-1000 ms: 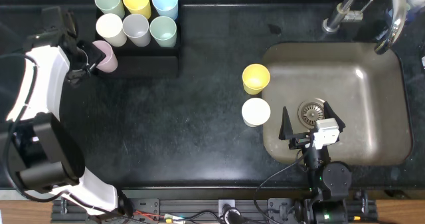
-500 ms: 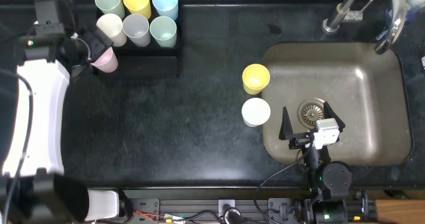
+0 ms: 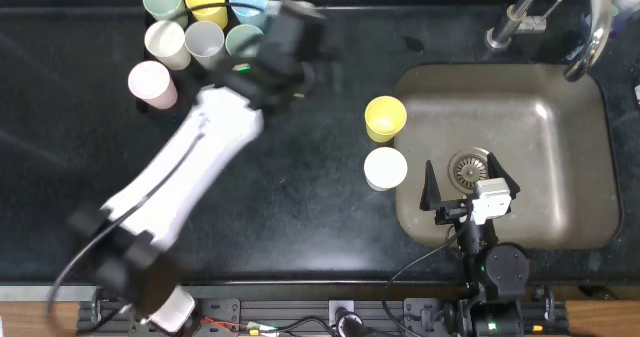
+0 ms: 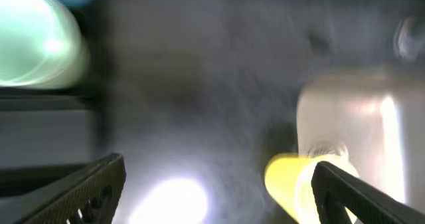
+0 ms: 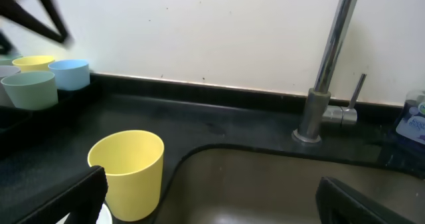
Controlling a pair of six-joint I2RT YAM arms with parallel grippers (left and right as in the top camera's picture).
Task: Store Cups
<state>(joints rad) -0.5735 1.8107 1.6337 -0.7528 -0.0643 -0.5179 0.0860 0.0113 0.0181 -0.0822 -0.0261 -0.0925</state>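
A black tray at the back left holds several cups, among them a mint green one. A pink cup stands at the tray's front left corner, free of any gripper; whether it sits inside the tray I cannot tell. A yellow cup and a white cup stand on the counter beside the sink. My left gripper hangs open and empty right of the tray, with the yellow cup ahead between its fingers. My right gripper is open over the sink, near the yellow cup.
The steel sink fills the right side, with a faucet behind it. The left arm lies diagonally across the dark counter. A wall runs along the back.
The left gripper let go of the pink cup at the tray's corner, and the left arm swung right toward the middle of the counter. The right arm stayed still.
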